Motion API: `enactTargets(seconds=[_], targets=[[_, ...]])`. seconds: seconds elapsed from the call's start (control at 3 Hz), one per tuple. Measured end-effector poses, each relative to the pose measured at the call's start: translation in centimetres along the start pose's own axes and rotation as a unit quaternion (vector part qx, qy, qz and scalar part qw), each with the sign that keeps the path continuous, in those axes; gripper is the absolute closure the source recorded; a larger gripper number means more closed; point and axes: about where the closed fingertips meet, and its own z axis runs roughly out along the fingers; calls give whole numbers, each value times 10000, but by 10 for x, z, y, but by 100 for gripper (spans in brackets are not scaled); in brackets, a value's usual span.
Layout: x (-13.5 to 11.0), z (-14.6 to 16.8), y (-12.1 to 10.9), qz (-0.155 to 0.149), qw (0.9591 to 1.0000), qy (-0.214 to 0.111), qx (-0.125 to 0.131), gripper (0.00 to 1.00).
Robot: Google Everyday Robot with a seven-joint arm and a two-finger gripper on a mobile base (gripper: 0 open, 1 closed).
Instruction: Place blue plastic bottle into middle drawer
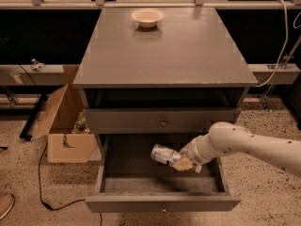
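Grey wooden middle drawer (141,185) stands open, and with my gripper (186,163) clamped on the small clear blue-labelled plastic bottle (164,154) over its tray, I should lower first (bottle lying sideways), then release.

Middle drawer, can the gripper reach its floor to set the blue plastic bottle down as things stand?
Probably yes: the middle drawer stands open and the gripper holds the blue plastic bottle over its floor, with nothing visible between them.
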Motion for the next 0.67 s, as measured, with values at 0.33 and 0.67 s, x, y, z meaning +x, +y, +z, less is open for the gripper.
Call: enactTargets(seconds=[0.33,0.67], targets=[[18,21,-16,325,9990,-11,298,100],[32,41,-27,607,9975,-157,333,83]])
